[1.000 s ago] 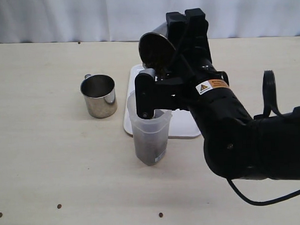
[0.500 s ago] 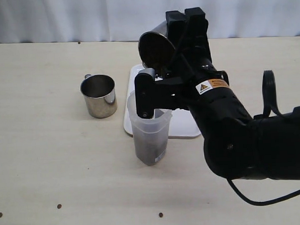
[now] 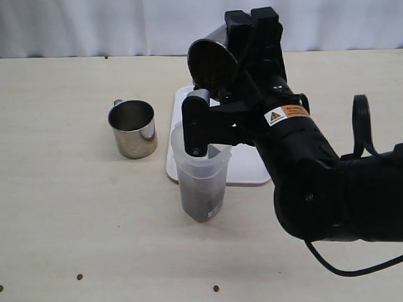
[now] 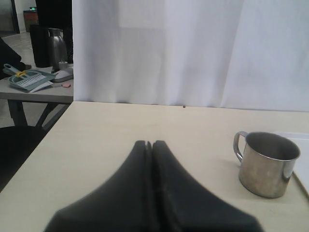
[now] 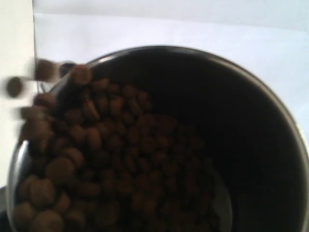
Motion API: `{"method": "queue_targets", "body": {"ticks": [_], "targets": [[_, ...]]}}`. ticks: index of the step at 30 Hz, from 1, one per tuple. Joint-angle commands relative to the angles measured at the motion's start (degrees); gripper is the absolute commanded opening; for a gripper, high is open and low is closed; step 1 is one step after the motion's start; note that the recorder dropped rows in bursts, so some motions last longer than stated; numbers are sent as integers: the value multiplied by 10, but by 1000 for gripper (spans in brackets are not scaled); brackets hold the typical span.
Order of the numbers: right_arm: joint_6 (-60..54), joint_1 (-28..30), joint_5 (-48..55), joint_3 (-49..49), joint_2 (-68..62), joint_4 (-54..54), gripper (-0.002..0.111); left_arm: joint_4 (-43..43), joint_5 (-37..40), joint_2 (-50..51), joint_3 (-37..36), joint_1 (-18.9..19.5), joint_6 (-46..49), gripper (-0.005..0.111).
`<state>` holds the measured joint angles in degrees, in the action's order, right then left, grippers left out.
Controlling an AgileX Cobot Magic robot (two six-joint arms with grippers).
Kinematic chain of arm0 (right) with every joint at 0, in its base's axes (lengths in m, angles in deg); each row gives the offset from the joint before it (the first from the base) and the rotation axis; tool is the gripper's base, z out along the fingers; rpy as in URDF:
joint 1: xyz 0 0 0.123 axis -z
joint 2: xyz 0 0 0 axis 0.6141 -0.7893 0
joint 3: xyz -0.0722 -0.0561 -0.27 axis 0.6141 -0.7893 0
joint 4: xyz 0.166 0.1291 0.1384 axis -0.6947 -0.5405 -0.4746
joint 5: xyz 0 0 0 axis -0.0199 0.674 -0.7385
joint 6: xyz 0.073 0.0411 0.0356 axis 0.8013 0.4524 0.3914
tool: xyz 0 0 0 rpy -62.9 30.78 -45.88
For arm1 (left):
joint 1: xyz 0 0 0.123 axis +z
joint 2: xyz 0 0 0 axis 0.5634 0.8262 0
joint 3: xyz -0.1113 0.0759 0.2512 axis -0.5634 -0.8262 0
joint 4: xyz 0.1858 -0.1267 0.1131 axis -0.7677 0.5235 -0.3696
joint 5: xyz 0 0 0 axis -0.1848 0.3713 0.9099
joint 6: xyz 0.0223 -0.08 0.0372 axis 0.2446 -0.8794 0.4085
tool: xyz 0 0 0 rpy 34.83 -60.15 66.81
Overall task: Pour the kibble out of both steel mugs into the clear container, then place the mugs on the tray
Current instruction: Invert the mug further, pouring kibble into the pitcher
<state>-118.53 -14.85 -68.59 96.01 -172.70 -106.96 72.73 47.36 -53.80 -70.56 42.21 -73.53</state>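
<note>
My right gripper (image 3: 222, 76) is shut on a steel mug (image 3: 211, 60), tipped mouth-down over the clear container (image 3: 201, 171). The right wrist view looks into that mug (image 5: 270, 145): kibble (image 5: 96, 159) lies piled against its lower side and a few pellets (image 5: 46, 70) are spilling over the rim. The container shows no dark layer of kibble (image 3: 200, 199) at its bottom. The second steel mug (image 3: 132, 128) stands upright to the left and looks empty. The white tray (image 3: 246, 170) lies behind the container. My left gripper (image 4: 149, 143) is shut on nothing, well short of the second mug (image 4: 265, 166).
Small dark marks show on the table near the front edge (image 3: 215, 288) and at the front left (image 3: 79, 277). The bulky right arm (image 3: 323, 186) fills the right side. A white curtain (image 3: 115, 21) closes off the back. Another table with clutter (image 4: 34, 79) stands beyond the left side.
The right gripper and its tipped mug have shifted very slightly. The container, second mug and tray have not moved.
</note>
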Motion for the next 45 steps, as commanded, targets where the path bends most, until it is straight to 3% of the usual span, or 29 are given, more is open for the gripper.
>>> {"method": "queue_targets", "body": {"ticks": [1,45], "targets": [[-1,0,-24,-14,4,29,5,3,-5,-2,-1,-3,0,0],[-1,1,-16,-30,4,64,5,3,-5,-2,-1,-3,0,0]]}}
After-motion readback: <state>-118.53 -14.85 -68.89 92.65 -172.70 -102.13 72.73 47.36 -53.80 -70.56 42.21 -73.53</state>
